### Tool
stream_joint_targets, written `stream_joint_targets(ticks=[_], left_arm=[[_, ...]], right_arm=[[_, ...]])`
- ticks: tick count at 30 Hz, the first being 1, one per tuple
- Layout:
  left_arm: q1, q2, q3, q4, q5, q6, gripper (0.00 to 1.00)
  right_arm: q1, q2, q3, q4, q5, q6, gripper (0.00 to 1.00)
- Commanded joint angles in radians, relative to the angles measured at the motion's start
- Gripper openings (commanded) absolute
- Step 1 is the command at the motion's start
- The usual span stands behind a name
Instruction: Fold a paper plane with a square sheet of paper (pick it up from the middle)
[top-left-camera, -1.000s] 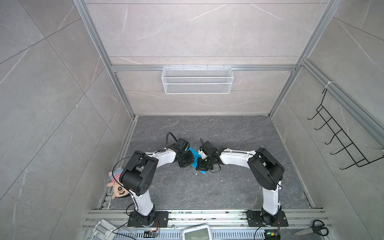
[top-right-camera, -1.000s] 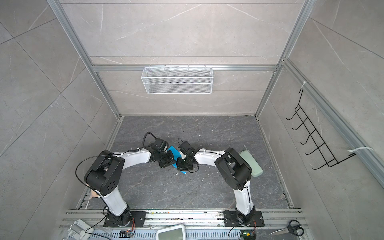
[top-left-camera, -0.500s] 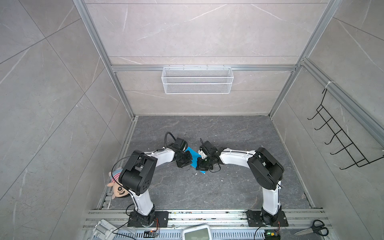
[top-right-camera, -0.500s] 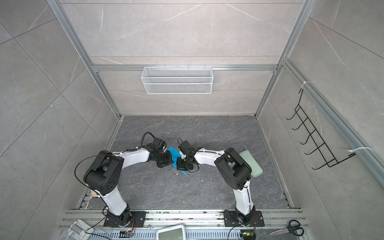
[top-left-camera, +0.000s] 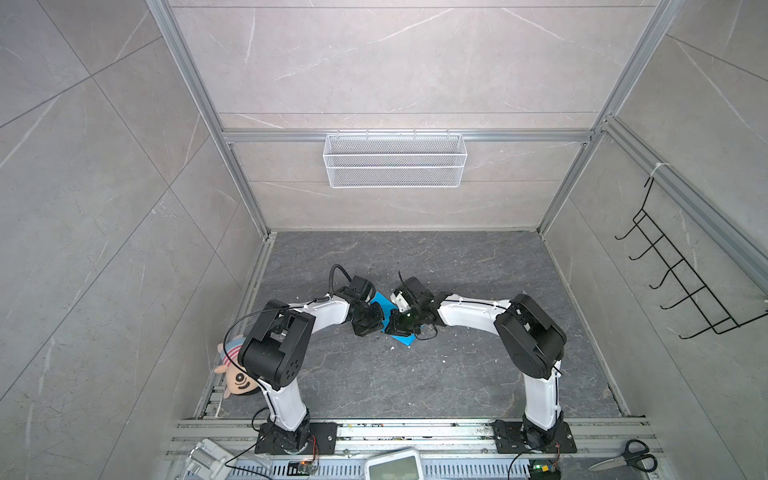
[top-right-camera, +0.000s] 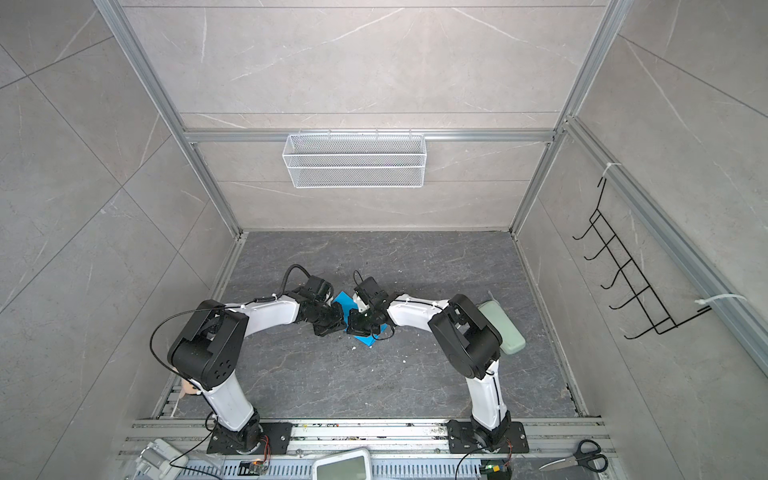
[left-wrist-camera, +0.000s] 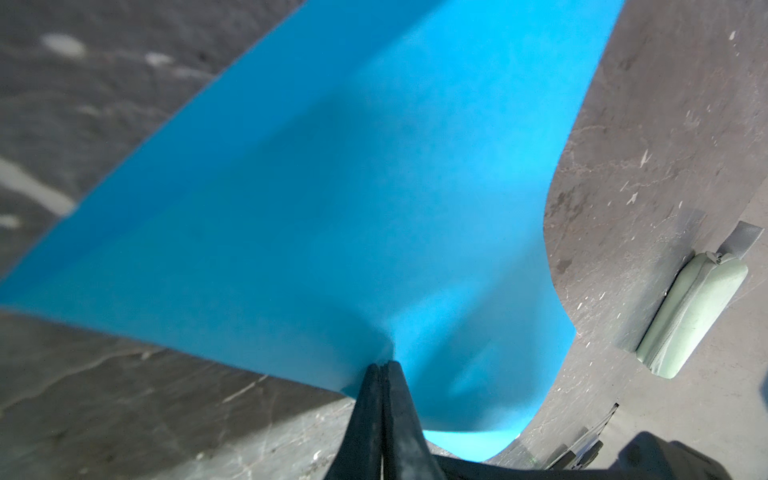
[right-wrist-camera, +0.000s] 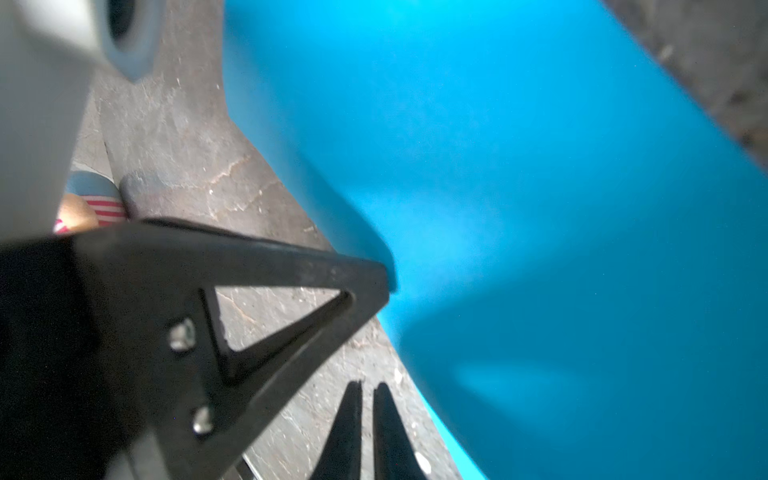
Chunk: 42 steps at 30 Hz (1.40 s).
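The square sheet of paper (top-left-camera: 405, 338) (top-right-camera: 368, 338) is bright blue and sits mid-floor between my two grippers, mostly hidden under them in both top views. In the left wrist view the sheet (left-wrist-camera: 353, 187) is lifted and bowed, and my left gripper (left-wrist-camera: 384, 368) (top-left-camera: 381, 327) is shut on its near edge. The right wrist view shows the sheet (right-wrist-camera: 519, 208) with a left finger (right-wrist-camera: 291, 270) pinching its edge. My right gripper (right-wrist-camera: 368, 390) (top-left-camera: 389, 330) hovers over bare floor beside the sheet, fingers nearly together with nothing between them. The paper plane is not made yet.
A plush doll head (top-left-camera: 235, 370) lies by the left arm's base. A pale green pouch (top-right-camera: 500, 328) lies right of the right arm. Scissors (top-left-camera: 627, 459) rest on the front rail. A wire basket (top-left-camera: 395, 160) hangs on the back wall, a hook rack (top-left-camera: 681, 282) on the right wall.
My left gripper's jaws have closed onto the sheet's edge. Both arms have barely shifted, and the right gripper looks the same.
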Motion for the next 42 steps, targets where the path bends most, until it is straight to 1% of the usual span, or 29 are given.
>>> stream_joint_targets(ticks=[1,7,13,20,26,33,42], left_arm=[[0.004,0.022,0.008,-0.024,-0.010,0.037,0.07],[0.005,0.023,0.012,-0.031,-0.010,0.043,0.07],[0.004,0.023,0.016,-0.044,-0.028,0.045,0.07],[0.003,0.031,0.015,-0.059,-0.047,0.048,0.06],[0.004,0.034,0.021,-0.079,-0.065,0.054,0.06],[0.003,0.034,0.025,-0.086,-0.064,0.063,0.06],[0.003,0.039,0.028,-0.084,-0.063,0.067,0.06]], right_arm=[[-0.002,0.042,0.041,-0.043,0.036,0.011,0.12],[-0.002,0.075,0.067,-0.072,0.039,0.006,0.12],[-0.002,0.067,0.040,-0.100,0.049,-0.002,0.12],[-0.002,0.008,-0.038,-0.117,0.048,-0.005,0.12],[-0.003,-0.044,-0.085,-0.149,0.083,-0.012,0.12],[-0.004,-0.075,-0.134,-0.177,0.092,-0.015,0.12],[-0.012,-0.151,-0.226,-0.190,0.117,0.003,0.12]])
